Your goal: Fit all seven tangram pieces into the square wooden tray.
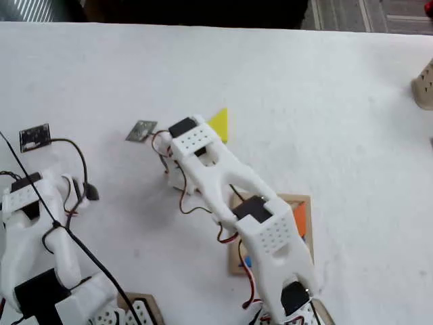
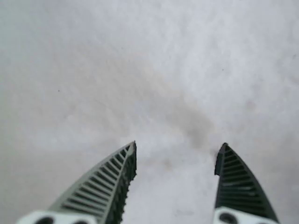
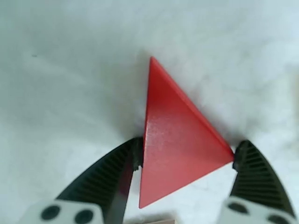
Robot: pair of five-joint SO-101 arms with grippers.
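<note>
1. The counter (image 1: 325, 101) carries everything. One piece lies loose on it, so we judge the task to be unfinished.
2. The right arm (image 1: 230, 189) stretches across the square wooden tray (image 1: 302, 200) and covers most of it. We make out an orange piece (image 1: 301, 218) inside and a sliver of blue (image 1: 247, 261) at the tray's near edge. How many more pieces sit under the arm we cannot tell.
3. The left arm (image 1: 34, 230) sits at the near left corner, well apart from the tray. Its left claw (image 2: 177, 147) gapes wide over bare counter, with nothing in it.
4. The right claw (image 3: 187, 151) brackets the red triangle (image 3: 173, 135). One fingertip is against an edge and the other against a corner, so we read it as gripping the piece. Whether the triangle is lifted or lies flat on the counter we cannot tell. From above, the wrist covers this grasp.
5. The yellow triangle (image 1: 220, 124) lies on the counter just beside the right arm's wrist. It is outside the tray and not yet placed.
6. The gray flat shape (image 1: 141, 131) near it is the right wrist's camera board. It does not belong to the set.
</note>
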